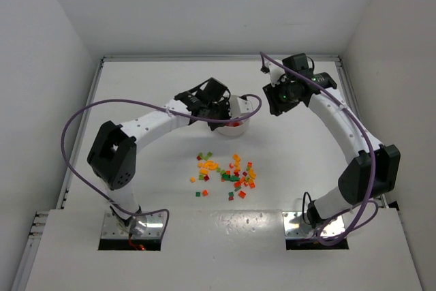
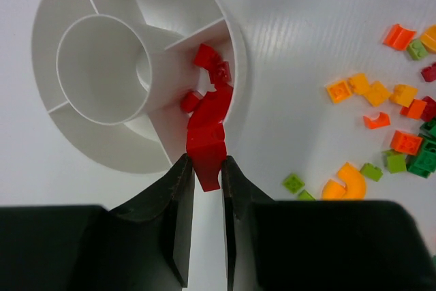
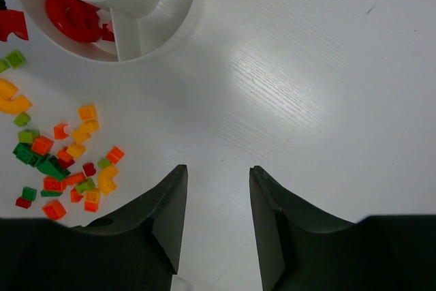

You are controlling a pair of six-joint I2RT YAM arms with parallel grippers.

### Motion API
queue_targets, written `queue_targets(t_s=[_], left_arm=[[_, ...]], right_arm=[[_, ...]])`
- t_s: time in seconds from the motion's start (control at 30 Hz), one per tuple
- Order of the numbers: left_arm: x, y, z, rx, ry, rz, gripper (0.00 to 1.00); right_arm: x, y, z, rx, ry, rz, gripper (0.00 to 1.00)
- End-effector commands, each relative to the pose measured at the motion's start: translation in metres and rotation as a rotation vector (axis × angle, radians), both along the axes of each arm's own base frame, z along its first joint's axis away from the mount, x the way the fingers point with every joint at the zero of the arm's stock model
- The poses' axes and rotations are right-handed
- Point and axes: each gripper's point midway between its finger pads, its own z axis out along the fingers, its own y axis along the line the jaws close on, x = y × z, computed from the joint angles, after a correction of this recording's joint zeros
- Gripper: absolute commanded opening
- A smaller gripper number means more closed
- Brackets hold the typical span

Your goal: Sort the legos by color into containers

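My left gripper (image 2: 206, 161) is shut on a red lego (image 2: 206, 158) and hangs just over the near rim of the round white dish (image 2: 61, 8). Below it, one wedge compartment (image 2: 208, 76) holds several red legos. In the top view the left gripper (image 1: 219, 112) sits at the dish (image 1: 245, 105). The loose pile of red, orange, yellow and green legos (image 1: 228, 172) lies on the table in front of the dish. My right gripper (image 3: 216, 172) is open over bare table, right of the dish (image 3: 170, 5), with nothing between its fingers.
The dish has a round central hub (image 2: 102, 66) and other white wedges that look empty. Loose legos (image 2: 402, 134) spread to the right of the left gripper. White walls close the table at the back and both sides.
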Motion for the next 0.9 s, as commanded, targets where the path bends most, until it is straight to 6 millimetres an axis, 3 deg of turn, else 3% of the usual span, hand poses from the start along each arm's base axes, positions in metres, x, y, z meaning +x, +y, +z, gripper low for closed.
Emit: queue_targets(t_s=[0.0, 0.17, 0.43, 0.6, 0.7, 0.77, 0.8, 0.87], left_arm=[[0.015, -0.016, 0.022, -0.045, -0.079, -0.013, 0.13], [0.022, -0.02, 0.019, -0.034, -0.085, -0.014, 0.16], [0.031, -0.026, 0.016, -0.014, -0.103, -0.012, 0.4], [0.032, -0.028, 0.02, -0.03, -0.099, 0.004, 0.45], [0.029, -0.02, 0.044, -0.11, -0.081, 0.049, 0.41], [0.026, -0.003, 0.052, -0.166, -0.039, 0.083, 0.37], [0.02, 0.007, 0.071, -0.206, -0.052, 0.102, 0.33], [0.008, 0.033, 0.057, -0.169, -0.03, 0.142, 0.3]], right_arm=[[0.01, 0.001, 0.012, 0.03, -0.044, -0.014, 0.43], [0.008, 0.001, 0.008, 0.028, -0.035, -0.014, 0.44], [0.009, 0.002, 0.002, 0.025, -0.018, -0.002, 0.45], [0.011, 0.003, 0.005, 0.028, -0.026, -0.001, 0.45], [0.011, 0.005, 0.002, 0.034, -0.015, 0.004, 0.45], [0.012, 0.007, 0.006, 0.041, -0.024, 0.02, 0.45], [0.009, 0.01, 0.005, 0.058, -0.01, 0.033, 0.45], [0.006, 0.012, 0.002, 0.066, 0.002, 0.04, 0.45]])
